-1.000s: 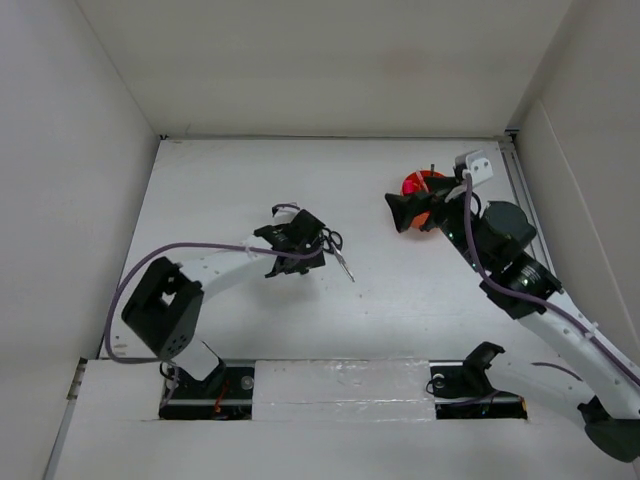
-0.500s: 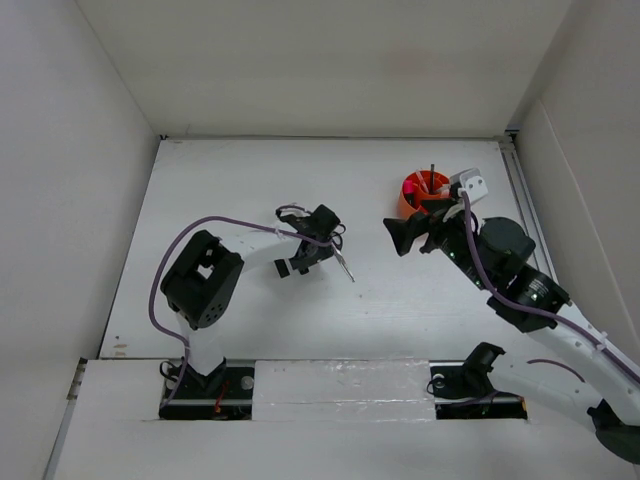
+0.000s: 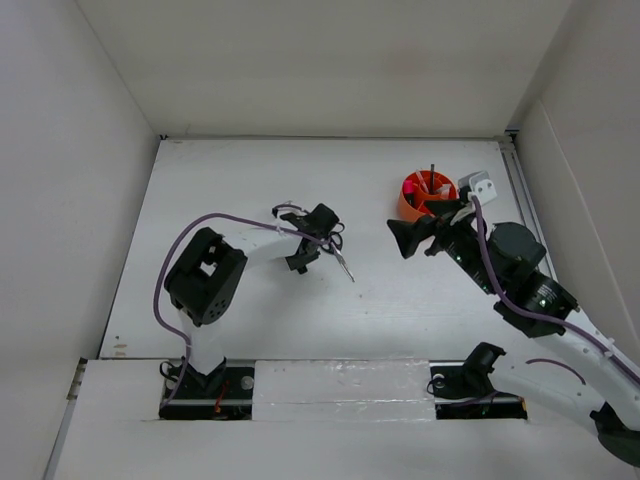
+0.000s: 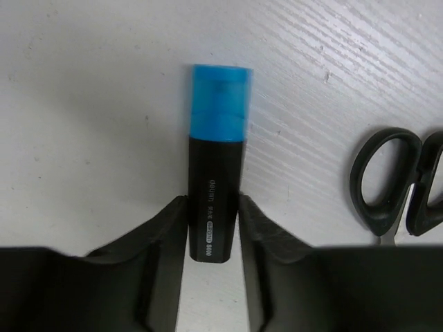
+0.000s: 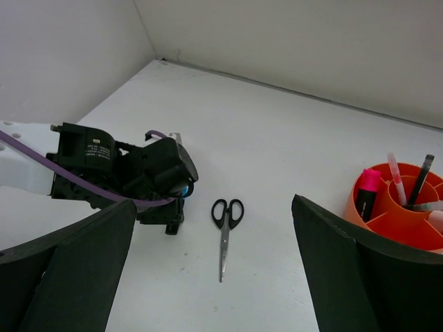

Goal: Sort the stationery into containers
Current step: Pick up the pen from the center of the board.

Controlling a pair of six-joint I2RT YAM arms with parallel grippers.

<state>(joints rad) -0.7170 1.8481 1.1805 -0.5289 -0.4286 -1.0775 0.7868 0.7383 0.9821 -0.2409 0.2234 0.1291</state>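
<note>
A black highlighter (image 4: 215, 200) with a blue cap lies flat on the white table. My left gripper (image 4: 213, 205) (image 3: 312, 236) is down over it, both fingers pressing the sides of its black body. Just to its right lie black-handled scissors (image 4: 385, 182) (image 3: 341, 256) (image 5: 225, 227), blades pointing toward the near edge. The round orange organiser (image 3: 411, 203) (image 5: 354, 204) stands at the back right and holds a pink-capped highlighter (image 5: 367, 191) and pens (image 5: 420, 178). My right gripper (image 3: 411, 238) (image 5: 213, 205) hovers open, left of the organiser and facing the scissors, with nothing between its fingers.
White walls close the table at the back and on both sides. The left arm's purple cable (image 3: 215, 222) loops over the table by its elbow. The right arm's body (image 3: 520, 270) stretches along the right side toward the near edge.
The left gripper's jaws have closed from wide open onto the blue-capped highlighter, and its arm has folded inward. The right gripper has drawn back from the organiser toward the near side.
</note>
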